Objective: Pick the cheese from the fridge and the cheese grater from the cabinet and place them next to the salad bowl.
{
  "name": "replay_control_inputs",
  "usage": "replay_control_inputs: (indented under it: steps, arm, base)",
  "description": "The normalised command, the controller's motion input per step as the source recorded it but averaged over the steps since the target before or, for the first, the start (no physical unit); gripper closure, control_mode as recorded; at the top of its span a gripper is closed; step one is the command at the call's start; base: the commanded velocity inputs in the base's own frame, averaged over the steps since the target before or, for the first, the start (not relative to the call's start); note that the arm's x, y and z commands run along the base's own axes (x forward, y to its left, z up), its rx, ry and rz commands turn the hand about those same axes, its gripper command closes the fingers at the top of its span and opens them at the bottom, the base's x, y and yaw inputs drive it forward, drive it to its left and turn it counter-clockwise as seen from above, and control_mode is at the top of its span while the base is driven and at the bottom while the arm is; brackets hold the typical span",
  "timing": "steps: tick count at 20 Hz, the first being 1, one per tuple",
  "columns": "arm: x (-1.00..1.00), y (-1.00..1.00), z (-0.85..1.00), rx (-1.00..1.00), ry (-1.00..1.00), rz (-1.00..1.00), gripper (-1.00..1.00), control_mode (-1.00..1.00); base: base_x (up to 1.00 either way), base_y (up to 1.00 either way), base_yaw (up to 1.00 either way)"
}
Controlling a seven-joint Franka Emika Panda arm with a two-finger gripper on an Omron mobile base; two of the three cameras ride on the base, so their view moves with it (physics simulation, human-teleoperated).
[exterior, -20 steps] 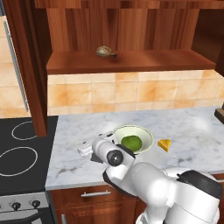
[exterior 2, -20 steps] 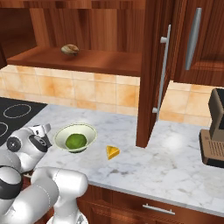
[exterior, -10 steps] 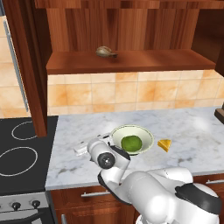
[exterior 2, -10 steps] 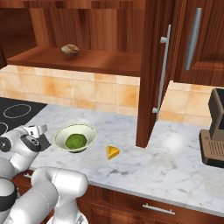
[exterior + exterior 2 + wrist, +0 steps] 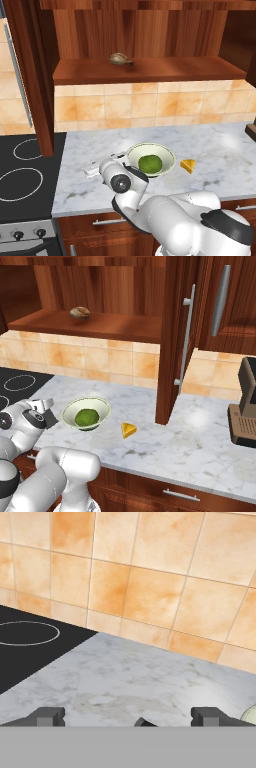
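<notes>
Inspecting from the hand outward: your gripper (image 5: 127, 717) stands wide apart and holds nothing, its two dark fingertips (image 5: 47, 716) low over the marble counter (image 5: 130, 682). In the hand view the black cooktop (image 5: 30, 647) lies at 9 o'clock and orange wall tiles (image 5: 150, 587) fill 12 o'clock; a sliver of pale rim shows at the 4 o'clock edge.

In the left base view the gripper (image 5: 102, 165) sits just beside the salad bowl (image 5: 167, 159), at its 9 o'clock, pointing toward the tiled back wall. The cheese (image 5: 188, 165) rests on the counter (image 5: 220, 150) near the bowl, at its 3 o'clock, apart from it. The bowl holds a green ball of salad.

The cabinet (image 5: 145, 70) hangs open above the tiles; on its plank shelf lies a brown rounded lump (image 5: 120, 59).

The right base view gives you more of the room: an open cabinet door (image 5: 172, 336) with a silver bar handle (image 5: 186, 341) hangs at 3 o'clock of the bowl (image 5: 102, 406), and a dark coffee machine (image 5: 244, 406) stands at the far 3 o'clock edge. There the cheese (image 5: 128, 430) lies at 4 o'clock of the bowl, and the lump (image 5: 80, 312) is on the shelf.

The arm is folded low at the counter's front edge, with the hand roughly level.
</notes>
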Motion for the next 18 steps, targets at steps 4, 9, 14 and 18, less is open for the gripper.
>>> replay_control_inputs:
  steps: [4, 9, 14, 18]
  arm:
    - [0.00, 0.00, 0.00, 0.00, 0.00, 0.00, -1.00, -1.00]
    - [0.00, 0.00, 0.00, 0.00, 0.00, 0.00, -1.00, -1.00]
    - [0.00, 0.00, 0.00, 0.00, 0.00, 0.00, -1.00, -1.00]
    - [0.00, 0.00, 0.00, 0.00, 0.00, 0.00, -1.00, -1.00]
  base:
    - [0.00, 0.00, 0.00]
    - [0.00, 0.00, 0.00]
    - [0.00, 0.00, 0.00]
    - [0.00, 0.00, 0.00]
